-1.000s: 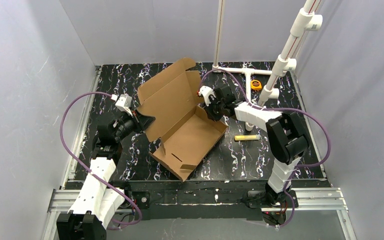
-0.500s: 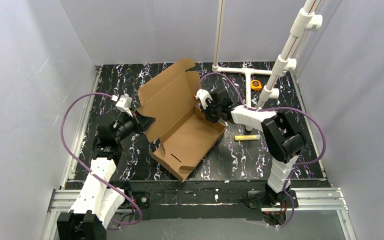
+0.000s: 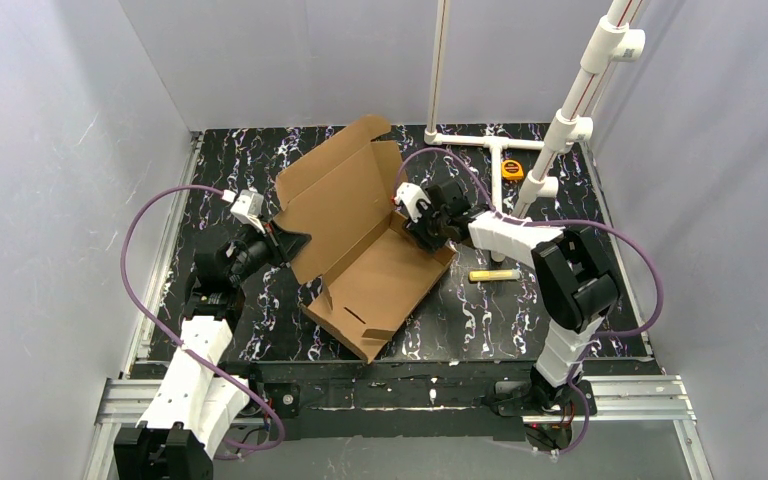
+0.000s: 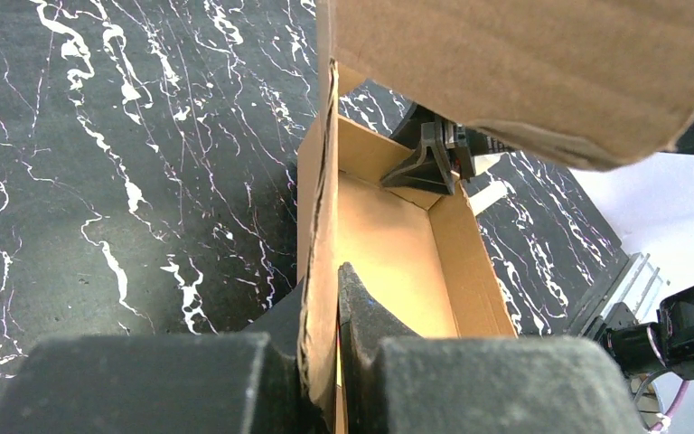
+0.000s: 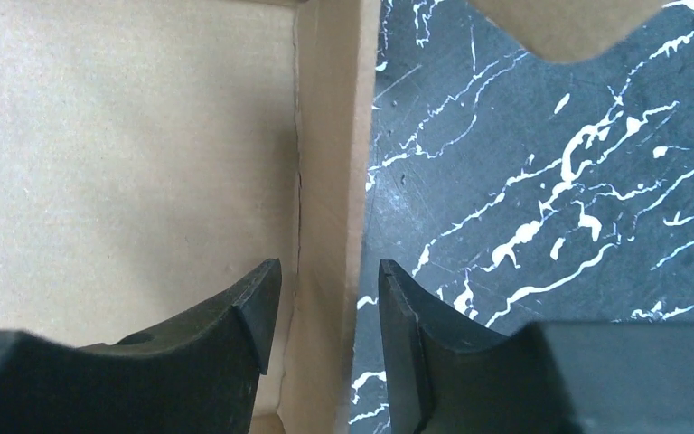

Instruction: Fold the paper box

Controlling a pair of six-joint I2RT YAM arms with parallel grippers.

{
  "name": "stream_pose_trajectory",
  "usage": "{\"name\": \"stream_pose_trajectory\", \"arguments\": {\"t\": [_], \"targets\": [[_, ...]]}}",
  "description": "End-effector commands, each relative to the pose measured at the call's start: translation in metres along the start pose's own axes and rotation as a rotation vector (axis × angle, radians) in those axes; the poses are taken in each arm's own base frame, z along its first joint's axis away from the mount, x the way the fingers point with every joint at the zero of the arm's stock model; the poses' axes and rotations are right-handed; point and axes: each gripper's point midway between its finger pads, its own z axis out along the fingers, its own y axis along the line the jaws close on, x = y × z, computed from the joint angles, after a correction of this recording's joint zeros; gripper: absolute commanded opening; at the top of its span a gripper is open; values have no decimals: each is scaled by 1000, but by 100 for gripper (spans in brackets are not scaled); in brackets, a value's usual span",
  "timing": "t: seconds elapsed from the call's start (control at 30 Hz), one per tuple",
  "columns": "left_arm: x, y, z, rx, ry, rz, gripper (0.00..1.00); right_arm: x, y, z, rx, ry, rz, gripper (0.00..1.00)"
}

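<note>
Your left gripper (image 4: 327,303) is clamped on an upright panel at the left side of the box (image 3: 380,275). That pinch looks meant to anchor the cardboard and hold the big lid up while the other arm works. Your right gripper (image 5: 323,280) is open. Its fingers (image 5: 235,316) straddle the low side wall at the far right corner of the tray, one over the cardboard floor and one over the table (image 5: 551,181), with a gap on each side of the wall. I judge it is lined up to squeeze that wall and stand it upright.

The box sits mid-table, turned askew, with its tray floor flat and its lid leaning up toward the far left. No lid flap overhangs your right gripper, so you have clear room above it. To the right, a small yellow stick (image 3: 493,274) lies near the tray. The white pipes (image 3: 550,150) and a tape measure (image 3: 512,168) stand further off at the far right.
</note>
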Motion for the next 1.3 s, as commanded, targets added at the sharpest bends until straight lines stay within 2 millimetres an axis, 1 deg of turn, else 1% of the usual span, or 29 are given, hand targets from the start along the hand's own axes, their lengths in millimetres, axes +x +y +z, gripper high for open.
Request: {"name": "stream_pose_trajectory", "arguments": {"t": [0.0,0.07,0.13,0.17,0.3,0.33,0.43,0.5,0.53,0.6,0.63,0.7,0.77,0.8,0.83,0.87,0.9,1.0,1.07,1.1,1.13,1.17,1.23,1.27], "targets": [[-9,-9,-3,32,-36,41,0,-2,-7,-20,-9,-9,-28,53],[-10,-9,-3,32,-36,41,0,2,-9,-20,-14,-1,-22,50],[-10,-8,-2,32,-35,40,0,7,-8,-17,-20,10,-21,43],[-10,-9,-3,34,-36,41,0,8,-8,-15,-20,15,-15,33],[-10,-10,-3,38,-37,47,0,12,-10,-10,-2,21,7,5],[-10,-11,-3,41,-38,49,0,11,-11,-10,9,15,12,1],[-11,-12,-4,45,-41,54,0,5,-16,-15,42,-17,25,1],[-12,-13,-4,48,-44,56,0,-1,-14,-17,34,-40,29,1],[-13,-13,-4,50,-47,61,0,-3,-11,-18,11,-48,29,10],[-18,-12,-3,45,-61,89,0,-8,-4,-21,-36,-65,29,39],[-22,-11,-3,40,-72,111,0,-11,-3,-23,-46,-74,26,49],[-31,-13,-2,47,-90,167,0,-18,-3,-31,-60,-100,22,62],[-44,-16,1,71,-103,249,0,-27,-10,-45,-56,-134,26,69],[-47,-18,3,90,-99,295,0,-31,-11,-52,-66,-156,26,72],[-48,-19,6,113,-88,340,0,-71,-21,-111,-7,-310,-24,75],[-48,-19,8,134,-78,385,0,-43,-17,-75,-72,-216,2,76],[-48,-18,11,150,-69,419,0,-42,-17,-78,-101,-228,-3,78],[-47,-18,17,201,-50,503,0,-51,-15,-105,-154,-318,-60,81],[-47,-18,19,216,-48,537,0,-63,-10,-123,-163,-389,-135,83],[-47,-18,19,223,-49,558,0,-72,-7,-136,-168,-435,-178,85],[-47,-19,19,229,-51,578,0,-78,-3,-144,-177,-469,-226,87],[-47,-19,18,230,-56,597,0,-86,1,-151,-203,-500,-266,89],[-45,-19,16,236,-61,631,0,-97,16,-164,-305,-534,-365,99],[-43,-20,15,237,-63,643,0,-103,24,-172,-363,-555,-411,100]]}}
